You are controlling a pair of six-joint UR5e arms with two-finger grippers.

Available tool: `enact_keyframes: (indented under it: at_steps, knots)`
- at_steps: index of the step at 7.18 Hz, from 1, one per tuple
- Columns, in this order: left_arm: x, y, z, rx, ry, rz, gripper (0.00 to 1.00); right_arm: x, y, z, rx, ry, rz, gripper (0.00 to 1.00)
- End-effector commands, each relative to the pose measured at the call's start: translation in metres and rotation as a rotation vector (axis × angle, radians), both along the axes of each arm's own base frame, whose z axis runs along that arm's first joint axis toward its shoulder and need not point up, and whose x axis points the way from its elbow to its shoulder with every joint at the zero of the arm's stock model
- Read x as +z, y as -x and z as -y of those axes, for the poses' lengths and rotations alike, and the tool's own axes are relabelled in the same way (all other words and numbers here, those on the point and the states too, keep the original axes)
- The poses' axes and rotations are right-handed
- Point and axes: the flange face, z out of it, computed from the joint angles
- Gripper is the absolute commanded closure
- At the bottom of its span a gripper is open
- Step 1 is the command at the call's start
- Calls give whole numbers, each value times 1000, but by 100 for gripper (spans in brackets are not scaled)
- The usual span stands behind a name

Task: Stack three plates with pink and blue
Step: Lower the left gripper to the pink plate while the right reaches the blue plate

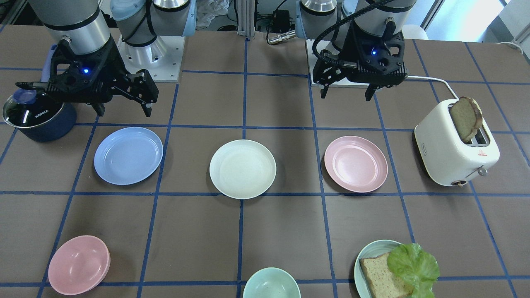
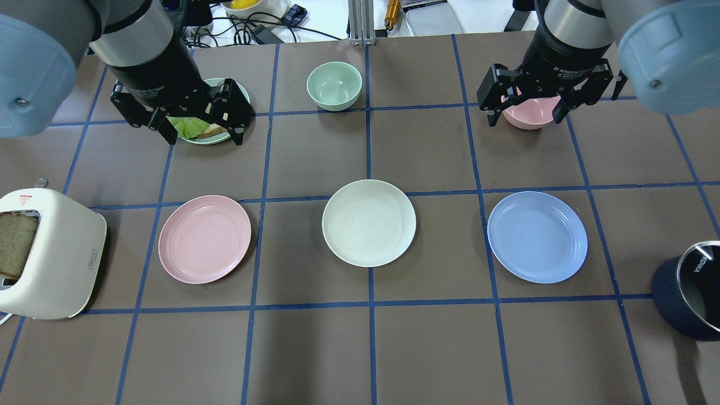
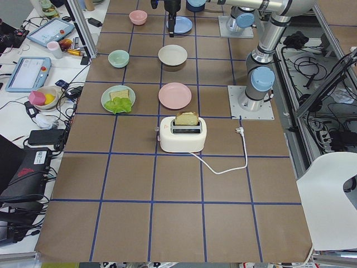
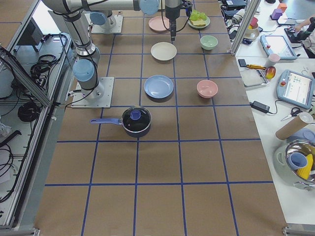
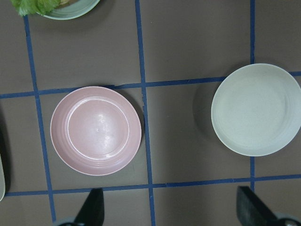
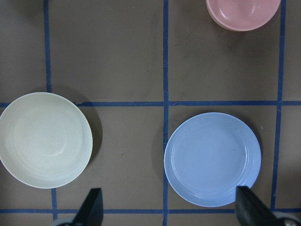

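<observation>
Three plates lie apart in a row on the brown table: the pink plate (image 2: 205,239) (image 5: 96,130), the cream plate (image 2: 369,223) (image 5: 256,109) (image 6: 45,140) in the middle, and the blue plate (image 2: 537,237) (image 6: 212,159). My left gripper (image 2: 203,135) (image 1: 345,96) hangs open and empty, high above the table, by the pink plate. My right gripper (image 2: 526,119) (image 1: 124,111) hangs open and empty, high by the blue plate. In each wrist view the fingertips (image 5: 91,209) (image 6: 247,207) show wide apart at the lower edge.
A white toaster (image 2: 48,253) holding a slice of bread stands left of the pink plate. A dark lidded pot (image 2: 689,295) stands right of the blue plate. Farther off are a teal plate (image 1: 372,252) with bread and lettuce, a mint bowl (image 2: 334,85) and a pink bowl (image 2: 529,112).
</observation>
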Motion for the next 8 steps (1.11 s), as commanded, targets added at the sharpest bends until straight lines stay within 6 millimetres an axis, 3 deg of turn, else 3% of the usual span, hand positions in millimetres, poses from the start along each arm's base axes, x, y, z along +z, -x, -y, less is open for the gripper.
enact_keyframes:
  at_steps: [1, 2, 3, 4, 5, 6, 7, 8]
  knots:
    - [-11, 0, 4, 11, -21, -2, 0, -45, 27, -3, -36, -80, 6, 0]
    - [-15, 1, 9, 17, -6, -5, 0, -87, 67, -4, -33, -106, 10, 0]
    - [-38, 1, 12, 46, -53, -2, 0, -125, 105, -10, -76, -98, 13, 0]
    - [-81, 0, 16, 101, -111, 9, 0, -161, 138, -15, -50, -39, 2, 0]
    - [-121, 0, 26, 95, -67, 13, 0, -195, 154, -21, -74, -39, 4, 0]
    - [-164, -1, 23, 98, -48, 15, 0, -220, 156, -23, -44, -62, 11, 0]
    - [-197, -7, 27, 97, -16, 65, 15, -227, 162, -26, -32, -75, 17, 0]
    - [-218, -15, 34, 122, -29, 136, 25, -229, 170, -27, -34, -79, 19, 0]
